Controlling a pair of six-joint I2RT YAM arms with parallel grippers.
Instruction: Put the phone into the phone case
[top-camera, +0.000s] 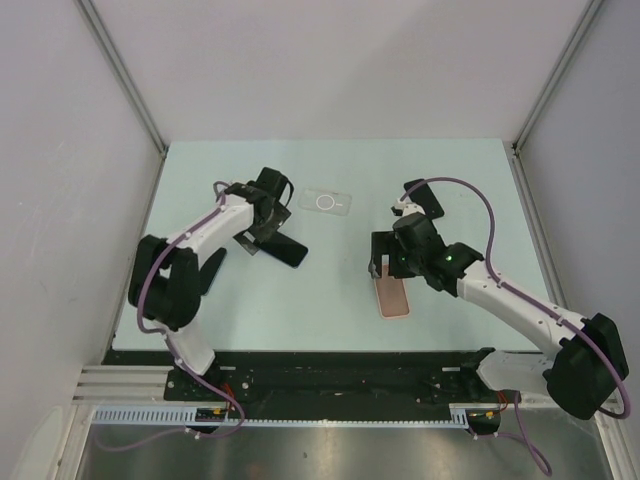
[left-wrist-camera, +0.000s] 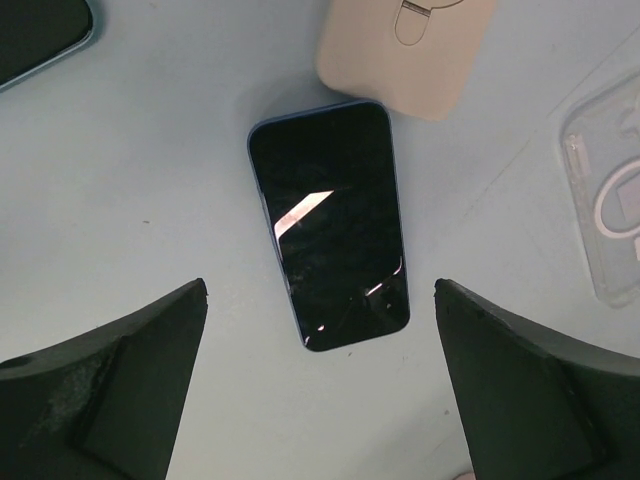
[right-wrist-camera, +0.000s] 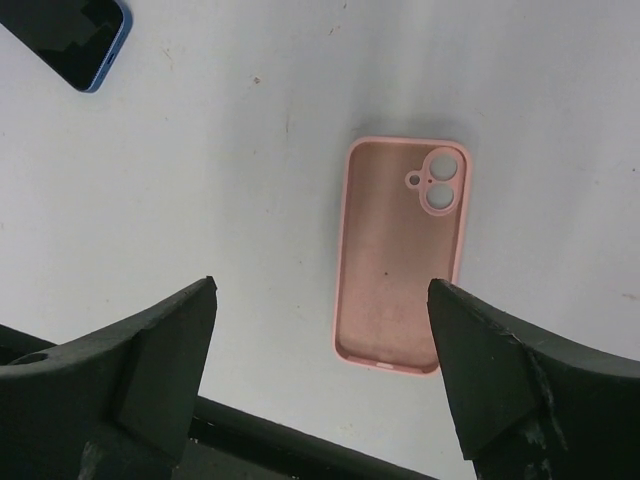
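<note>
So the pink phone case is lying hollow side up on the table, toward the near edge and a bit right of the middle. The right gripper hangs over it with its fingers spread wide, not touching it. Further in, left of centre, the blue-edged phone lies screen up, well apart from the case. The left gripper is over it, also wide apart. There's a beige case just past it, and a clear case toward the far edge.
</note>
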